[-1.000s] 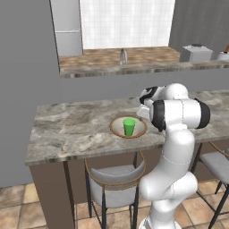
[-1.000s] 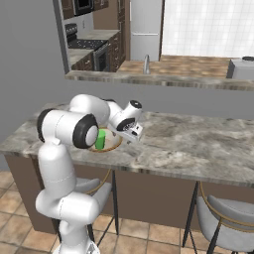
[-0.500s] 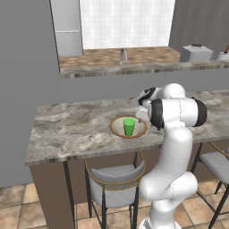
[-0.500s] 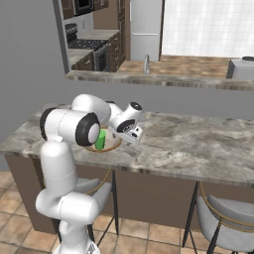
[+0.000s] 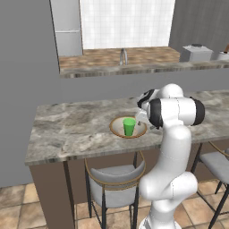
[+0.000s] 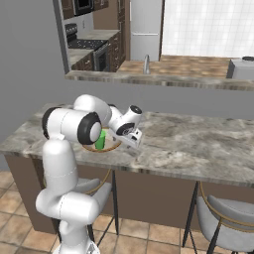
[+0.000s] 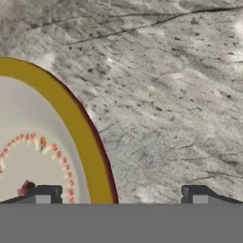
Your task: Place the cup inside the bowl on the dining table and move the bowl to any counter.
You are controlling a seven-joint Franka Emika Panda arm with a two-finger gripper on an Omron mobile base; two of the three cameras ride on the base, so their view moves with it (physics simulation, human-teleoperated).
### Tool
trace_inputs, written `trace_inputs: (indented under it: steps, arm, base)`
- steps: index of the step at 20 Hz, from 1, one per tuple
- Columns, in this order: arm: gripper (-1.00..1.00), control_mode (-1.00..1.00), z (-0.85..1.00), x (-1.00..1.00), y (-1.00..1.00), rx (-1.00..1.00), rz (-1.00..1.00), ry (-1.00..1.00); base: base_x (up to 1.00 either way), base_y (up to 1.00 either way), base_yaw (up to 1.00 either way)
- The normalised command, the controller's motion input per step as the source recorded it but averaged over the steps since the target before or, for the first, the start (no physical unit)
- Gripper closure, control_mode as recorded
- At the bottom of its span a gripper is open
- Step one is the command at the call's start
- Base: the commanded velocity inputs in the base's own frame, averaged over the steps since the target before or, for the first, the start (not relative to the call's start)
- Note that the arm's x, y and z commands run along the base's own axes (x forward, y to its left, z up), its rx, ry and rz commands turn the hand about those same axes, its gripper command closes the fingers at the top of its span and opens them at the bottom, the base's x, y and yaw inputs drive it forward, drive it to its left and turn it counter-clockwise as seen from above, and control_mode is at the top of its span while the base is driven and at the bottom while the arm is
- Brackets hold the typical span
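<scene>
A bright green cup stands against the cream inside of a bowl with a tan-brown rim and a ring of orange-red specks, on grey-beige veined marble of the dining table.

I see a grey-cushioned stool with a thin dark metal frame tucked under the near edge, and a second matching stool off to its right. Behind, a raised brown wood-grain ledge carries a slim silver faucet and a pale grey boxy toaster toward the right end. A tall silver refrigerator stands beside a white tiled wall. A black stove with an oven front sits far left. Terracotta floor tiles below.
</scene>
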Motion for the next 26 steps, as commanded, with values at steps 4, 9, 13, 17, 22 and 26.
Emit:
trace_inputs:
  steps: [4,9,13,17,22,26]
  arm:
    - [-1.0,-1.0,-0.16,0.0,0.01,0.0,0.0,0.0]
    - [-1.0,-1.0,-0.07,0.0,0.0,0.0,0.0,0.0]
    - [-1.0,-1.0,0.0,0.0,0.0,0.0,0.0,0.0]
    - [-1.0,-1.0,0.0,0.0,0.0,0.0,0.0,0.0]
    - [1.0,-1.0,0.0,0.0,0.0,0.0,0.0,0.0]
    - [1.0,-1.0,0.0,0.0,0.0,0.0,0.0,0.0]
  base:
    - [0.0,0.0,0.0]
    - [0.0,0.0,0.0]
    - [0.0,0.0,0.0]
    - [0.0,0.0,0.0]
    - [0.0,0.0,0.0]
    - [0.0,0.0,0.0]
